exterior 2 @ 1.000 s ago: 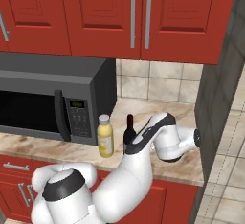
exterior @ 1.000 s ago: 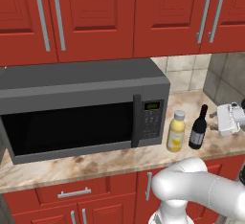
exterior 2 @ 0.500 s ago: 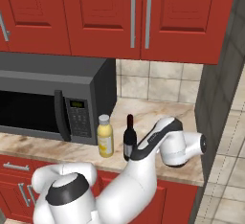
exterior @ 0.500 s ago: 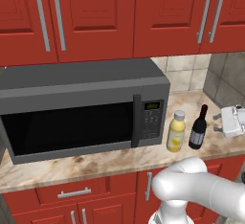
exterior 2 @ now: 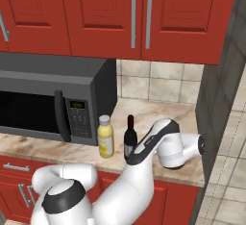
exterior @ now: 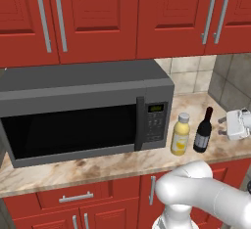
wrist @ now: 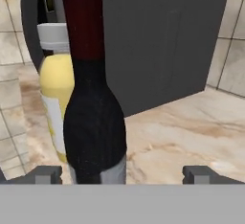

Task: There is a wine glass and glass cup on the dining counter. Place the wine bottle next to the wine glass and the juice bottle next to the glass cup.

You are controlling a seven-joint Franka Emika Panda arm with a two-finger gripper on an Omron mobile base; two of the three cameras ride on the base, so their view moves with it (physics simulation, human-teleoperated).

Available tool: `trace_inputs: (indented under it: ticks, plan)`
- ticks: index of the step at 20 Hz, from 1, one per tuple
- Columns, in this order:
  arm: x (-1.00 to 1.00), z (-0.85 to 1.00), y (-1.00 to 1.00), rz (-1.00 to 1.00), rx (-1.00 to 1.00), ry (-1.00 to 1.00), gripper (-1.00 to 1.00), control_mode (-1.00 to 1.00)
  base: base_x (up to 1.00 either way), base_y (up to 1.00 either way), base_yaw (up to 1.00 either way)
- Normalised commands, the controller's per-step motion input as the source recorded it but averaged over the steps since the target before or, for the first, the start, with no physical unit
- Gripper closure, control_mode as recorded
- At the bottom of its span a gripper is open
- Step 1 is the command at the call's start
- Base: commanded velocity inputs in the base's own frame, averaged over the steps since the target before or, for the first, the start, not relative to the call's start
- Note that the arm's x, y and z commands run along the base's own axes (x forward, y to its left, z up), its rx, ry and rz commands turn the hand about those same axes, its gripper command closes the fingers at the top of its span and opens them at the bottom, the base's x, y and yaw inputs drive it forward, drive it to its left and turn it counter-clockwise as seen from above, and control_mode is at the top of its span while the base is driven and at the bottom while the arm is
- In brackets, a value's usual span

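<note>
Up top, red cabinets (exterior: 98, 17) fill the upper half of the left base frame, and below them the grey microwave (exterior: 83, 110) takes the centre left, sitting on a marbled counter (exterior: 88, 167). Right of the microwave, at centre right, the juice bottle (exterior: 180, 134) and the wine bottle (exterior: 203, 131) stand upright just beside each other, neither yet at the dining counter. At the right edge the gripper (exterior: 221, 126) lies level with the dark bottle, likely lined up for a side grasp. Through the hand camera its fingertips (wrist: 48, 174) stand wide apart at the bottom, the bottle between them nearer the left one, untouched.
</note>
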Motion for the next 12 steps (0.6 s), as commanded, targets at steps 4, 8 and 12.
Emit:
trace_inputs:
  ticks: [4, 8, 12]
  plan:
    - [-0.09, 0.00, 0.08, -0.06, 0.00, 0.10, -1.00, -1.00, 0.00, 0.00, 0.00]
    - [-0.18, 0.00, 0.09, -0.02, 0.02, 0.06, -1.00, -1.00, 0.00, 0.00, 0.00]
    - [-0.16, 0.00, 0.14, 0.00, 0.03, 0.00, -1.00, -1.00, 0.00, 0.00, 0.00]
